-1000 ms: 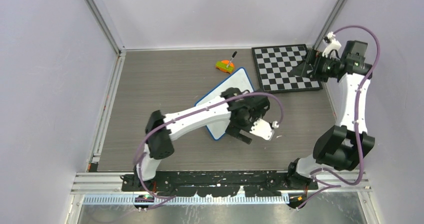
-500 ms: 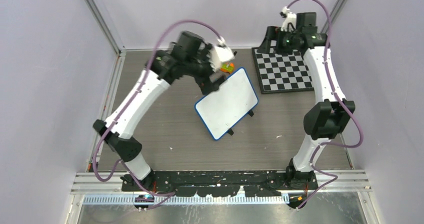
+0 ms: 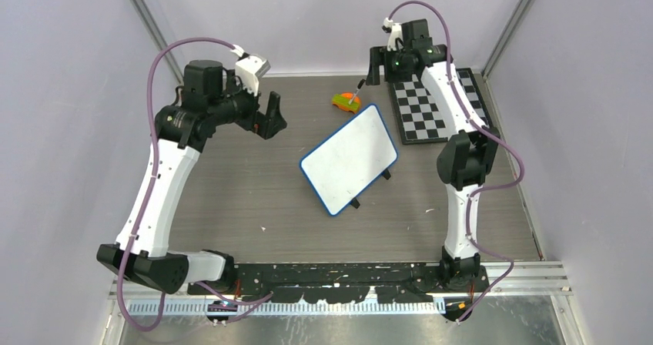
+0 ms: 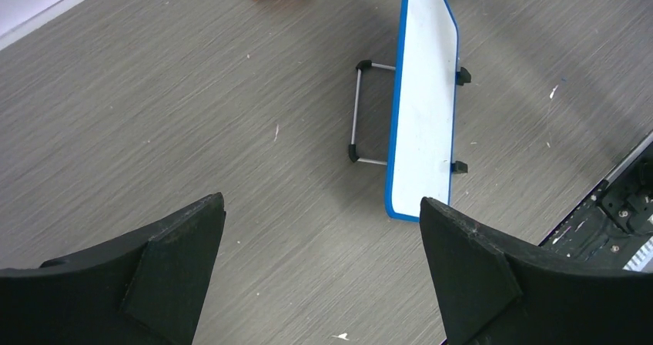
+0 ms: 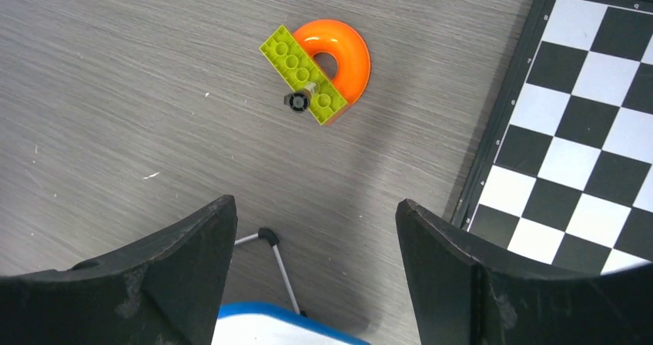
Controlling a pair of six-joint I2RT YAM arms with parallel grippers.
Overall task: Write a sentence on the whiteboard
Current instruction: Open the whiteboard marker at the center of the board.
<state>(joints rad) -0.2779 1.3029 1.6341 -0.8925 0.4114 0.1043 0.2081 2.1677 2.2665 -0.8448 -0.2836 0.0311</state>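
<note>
The whiteboard (image 3: 349,159), white with a blue rim, stands tilted on its wire stand (image 4: 356,114) in the middle of the table; its face is blank. My left gripper (image 3: 276,122) hangs open to the board's back left, well apart from it, and the left wrist view shows the whiteboard (image 4: 422,106) at a steep slant beyond the tip of the right-hand finger. My right gripper (image 3: 374,74) is open above the table's back middle, nothing between its fingers (image 5: 316,202). Below it the whiteboard's top edge (image 5: 266,333) just shows.
An orange ring with a green brick (image 5: 319,60) lies behind the board, a black-tipped pen (image 5: 296,101) standing upright in it. The same brick (image 3: 346,101) sits left of the checkered board (image 3: 435,106). Pale lilac walls close in the table.
The left arm has lifted off the whiteboard and swung to the back left. The right arm has swung from the checkered board's right side to above the brick. Right jaws have narrowed slightly.
</note>
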